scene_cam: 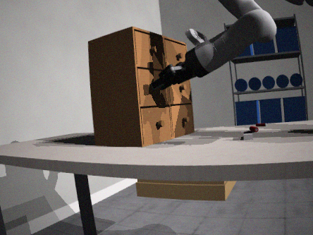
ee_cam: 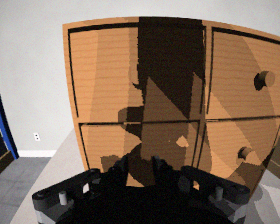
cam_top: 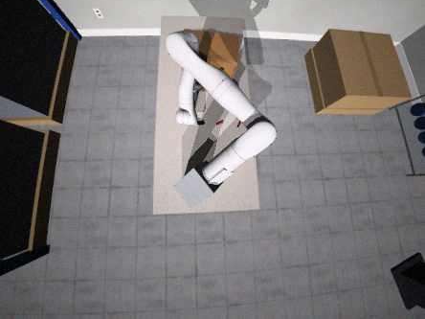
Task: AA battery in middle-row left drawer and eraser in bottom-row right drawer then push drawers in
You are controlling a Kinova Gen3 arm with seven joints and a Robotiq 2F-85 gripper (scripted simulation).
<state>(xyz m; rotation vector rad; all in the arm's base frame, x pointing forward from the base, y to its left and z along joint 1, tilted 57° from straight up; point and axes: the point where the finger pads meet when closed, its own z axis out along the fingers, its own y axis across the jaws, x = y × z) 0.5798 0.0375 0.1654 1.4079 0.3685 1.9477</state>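
No readable text, label, brand, number or sign anywhere. Plain wood on the chest and its drawer fronts, bare card on the box, unmarked blue bins and discs on the rack, blank white shell on the arm.
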